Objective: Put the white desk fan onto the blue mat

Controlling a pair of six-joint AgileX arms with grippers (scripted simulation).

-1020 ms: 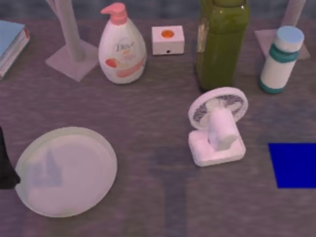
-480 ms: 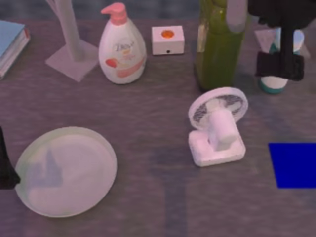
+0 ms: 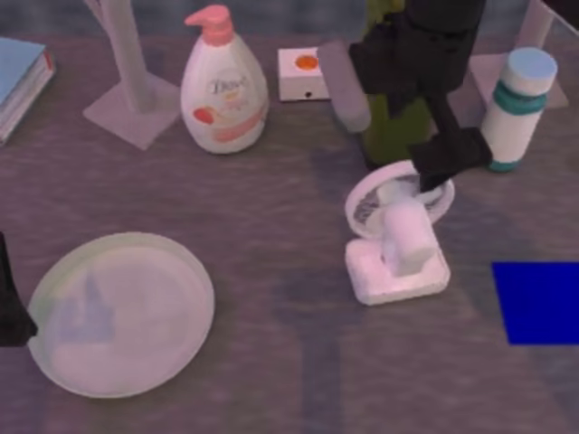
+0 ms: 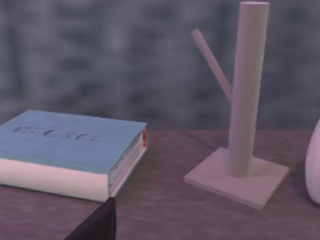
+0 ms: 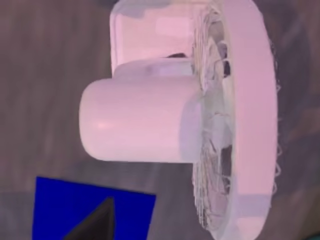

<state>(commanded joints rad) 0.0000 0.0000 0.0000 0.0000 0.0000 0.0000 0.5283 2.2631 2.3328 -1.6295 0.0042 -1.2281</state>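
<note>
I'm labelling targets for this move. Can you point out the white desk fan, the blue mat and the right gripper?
white desk fan [image 3: 409, 237]: top view, on its cylindrical motor housing.
blue mat [image 3: 540, 303]: top view, middle of the flat patch.
right gripper [image 3: 450, 159]: top view, on the black fingers above the fan's cage.

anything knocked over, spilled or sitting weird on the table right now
Nothing stands out. The white desk fan stands upright on its base, left of the blue mat. The pump bottle, green bottle and teal-capped bottle are upright. The right gripper hovers above the fan's cage.
</note>
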